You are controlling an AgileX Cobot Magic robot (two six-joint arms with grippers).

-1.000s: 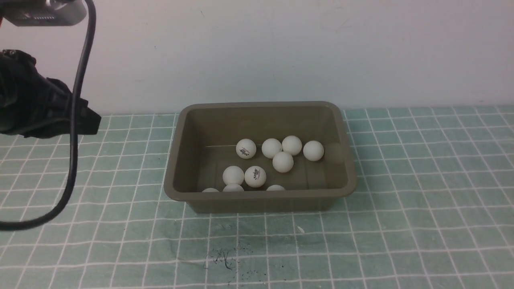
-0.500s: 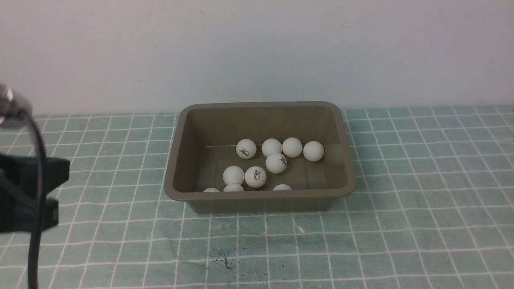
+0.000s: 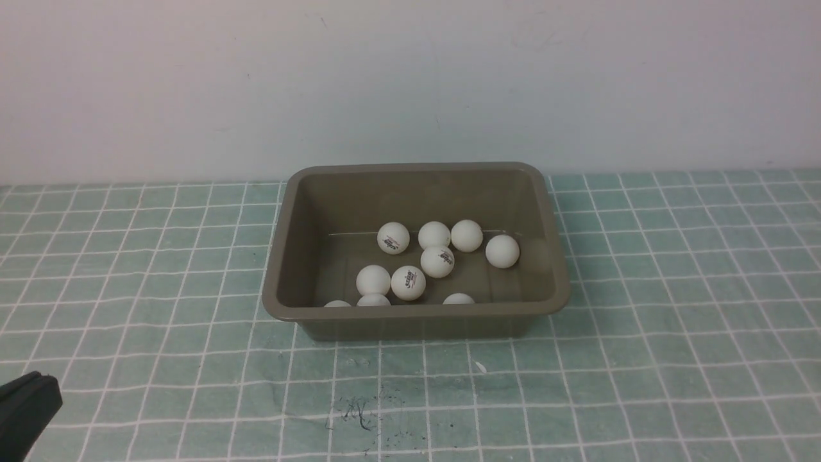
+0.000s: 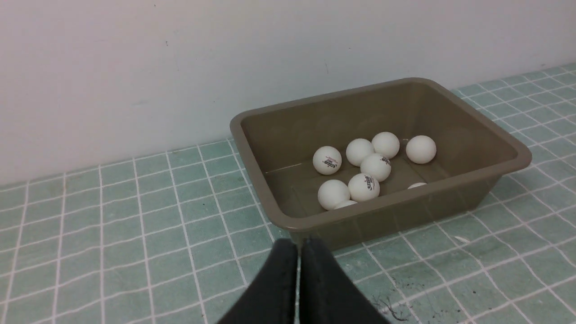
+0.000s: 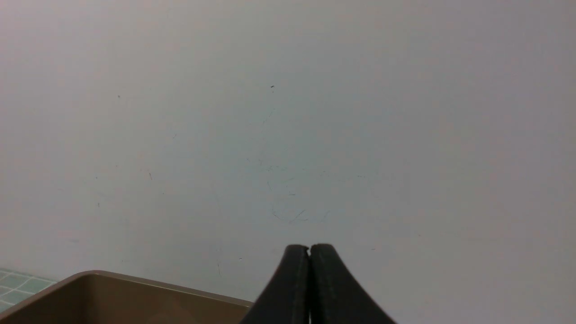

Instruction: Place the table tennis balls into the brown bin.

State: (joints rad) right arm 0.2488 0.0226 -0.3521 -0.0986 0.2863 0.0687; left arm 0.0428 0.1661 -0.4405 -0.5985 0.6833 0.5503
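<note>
Table tennis balls [image 3: 437,262] inside brown bin [image 3: 282,256]

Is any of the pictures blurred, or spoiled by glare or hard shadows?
Front view: sharp, even soft light, no glare; the balls cast only faint shadows in the bin. Left wrist view: clear, ball logos readable; the left gripper is dark. Right wrist view: mostly plain wall, right gripper dark.

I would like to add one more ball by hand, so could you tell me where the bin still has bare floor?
Inside the brown bin, the floor along the robot's-left wall, left of the table tennis balls, is bare, as is the strip before the right wall. The middle and near side are crowded.
</note>
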